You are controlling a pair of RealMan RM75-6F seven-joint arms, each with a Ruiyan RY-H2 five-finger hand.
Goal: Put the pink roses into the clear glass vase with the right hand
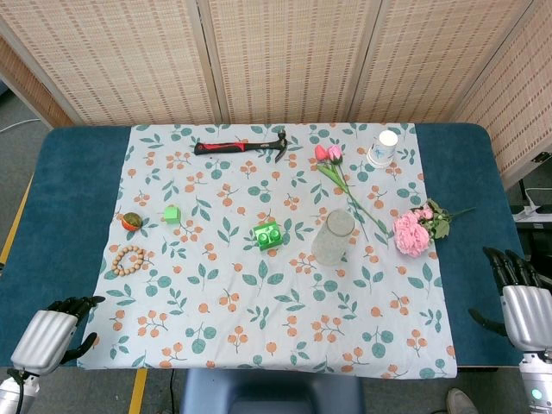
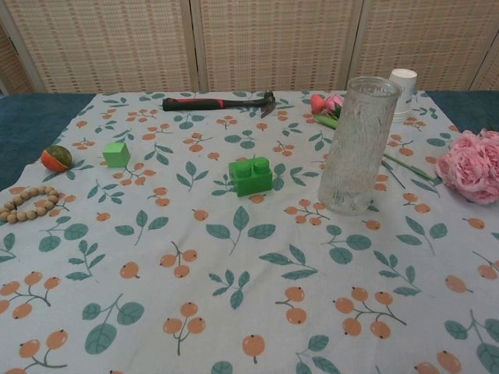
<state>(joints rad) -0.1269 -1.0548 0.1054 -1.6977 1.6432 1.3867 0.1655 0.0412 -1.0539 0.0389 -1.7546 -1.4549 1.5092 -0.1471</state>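
The pink roses [image 1: 414, 230] lie on the patterned cloth at the right, their green stem pointing right; the chest view shows the pink roses [image 2: 471, 166] at its right edge. A clear glass vase [image 1: 333, 237] stands upright left of them, and in the chest view the vase [image 2: 355, 146] rises tall at centre right. My right hand [image 1: 520, 300] hovers at the table's right edge, below and right of the roses, fingers apart, holding nothing. My left hand [image 1: 53, 332] hovers at the near left corner with fingers curled, nothing in it. Neither hand shows in the chest view.
A red-and-black hammer [image 1: 241, 147], a white paper cup [image 1: 382, 148] and a long-stemmed red and pink tulip [image 1: 330, 157] lie at the back. A green brick [image 1: 268, 234], green cube [image 1: 172, 214], bead bracelet [image 1: 128, 260] and small orange toy [image 1: 130, 221] sit centre and left.
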